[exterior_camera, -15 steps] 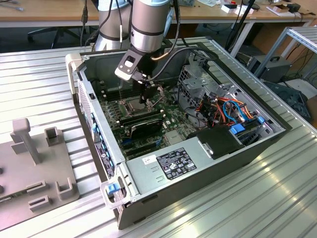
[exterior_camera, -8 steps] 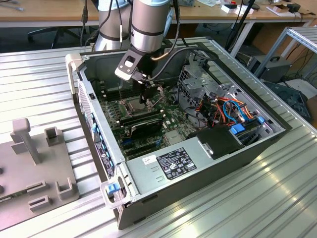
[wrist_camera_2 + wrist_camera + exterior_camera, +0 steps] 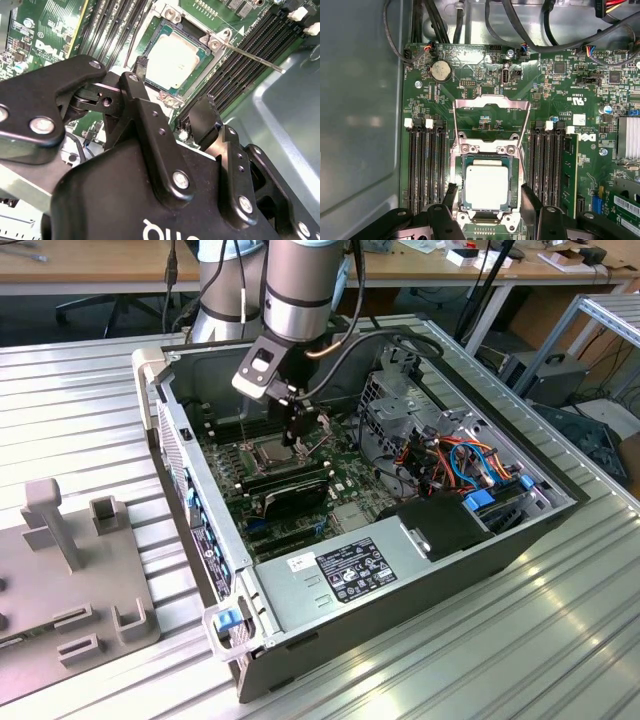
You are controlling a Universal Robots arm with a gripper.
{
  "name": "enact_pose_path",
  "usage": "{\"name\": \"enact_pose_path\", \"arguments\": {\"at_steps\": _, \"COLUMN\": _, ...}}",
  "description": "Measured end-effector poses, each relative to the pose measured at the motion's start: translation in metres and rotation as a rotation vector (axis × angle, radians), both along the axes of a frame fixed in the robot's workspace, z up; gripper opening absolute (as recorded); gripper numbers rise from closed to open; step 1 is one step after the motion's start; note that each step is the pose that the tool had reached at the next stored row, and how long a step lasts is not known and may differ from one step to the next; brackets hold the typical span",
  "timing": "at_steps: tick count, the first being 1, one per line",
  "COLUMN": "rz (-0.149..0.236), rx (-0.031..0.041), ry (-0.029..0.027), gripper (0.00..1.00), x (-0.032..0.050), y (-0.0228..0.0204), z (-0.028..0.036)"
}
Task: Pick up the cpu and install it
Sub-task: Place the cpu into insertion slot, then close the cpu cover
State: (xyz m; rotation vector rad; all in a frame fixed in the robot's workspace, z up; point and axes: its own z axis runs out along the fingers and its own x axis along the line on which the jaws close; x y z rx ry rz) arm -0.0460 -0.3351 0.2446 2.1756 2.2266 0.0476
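Observation:
The cpu (image 3: 486,186) is a square chip with a silver lid, lying flat in the motherboard socket (image 3: 461,150) in both wrist views. The socket's metal load plate (image 3: 490,107) is hinged up and open. My gripper (image 3: 488,194) hovers just above the chip, open, with one black fingertip (image 3: 451,191) on each side and a gap between each and the chip's edges. The second wrist view shows the cpu (image 3: 172,57) beyond the gripper (image 3: 172,90). In the exterior view the gripper (image 3: 297,438) reaches down into the open computer case (image 3: 560,502) over the socket.
Memory slots (image 3: 425,165) flank the socket on both sides. The thin socket lever (image 3: 252,56) sticks out sideways. Bundled cables and a drive cage (image 3: 430,430) fill the case toward the exterior view's right. A grey fixture block (image 3: 70,570) stands on the table at the exterior view's left.

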Motion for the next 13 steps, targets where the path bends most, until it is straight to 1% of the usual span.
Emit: {"name": "enact_pose_path", "arguments": {"at_steps": 13, "rz": 0.0, "rx": -0.0001, "ry": 0.0, "gripper": 0.62, "x": 0.0, "y": 0.0, "z": 0.0031}}
